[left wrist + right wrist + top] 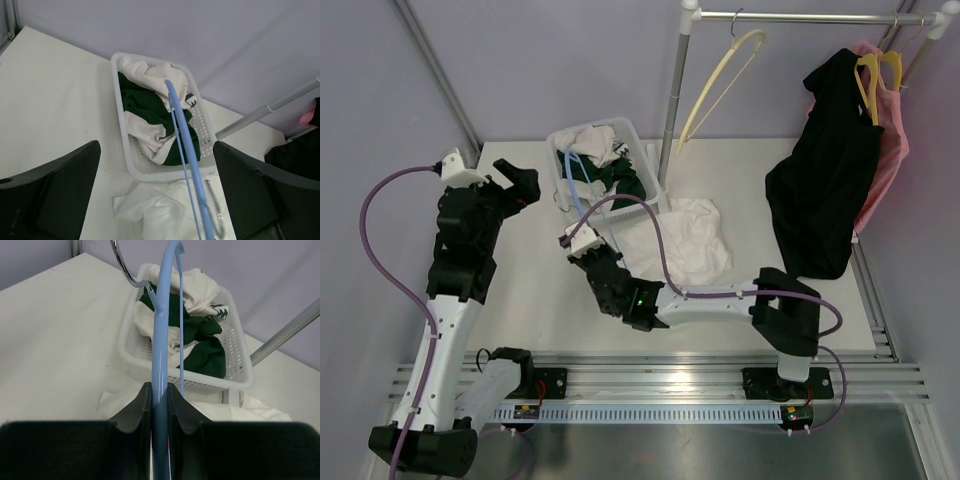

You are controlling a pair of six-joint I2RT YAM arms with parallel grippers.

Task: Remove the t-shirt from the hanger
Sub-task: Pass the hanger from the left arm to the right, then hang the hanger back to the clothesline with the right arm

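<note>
The left gripper (pixel 520 187) hung wide apart and empty, left of the basket (pixel 560 140). The right gripper (pixel 578 243) was clamped on the bare blue hanger (pixel 161 340), probably to hold it clear of the white t-shirt (pixel 690 240), which lay on the table beside the basket.

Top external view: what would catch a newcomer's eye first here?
The right gripper clamps a bare blue hanger that reaches over the white basket of green and white clothes. A white t-shirt lies crumpled on the table beside the basket, and a black garment hangs from the rail at right.
</note>
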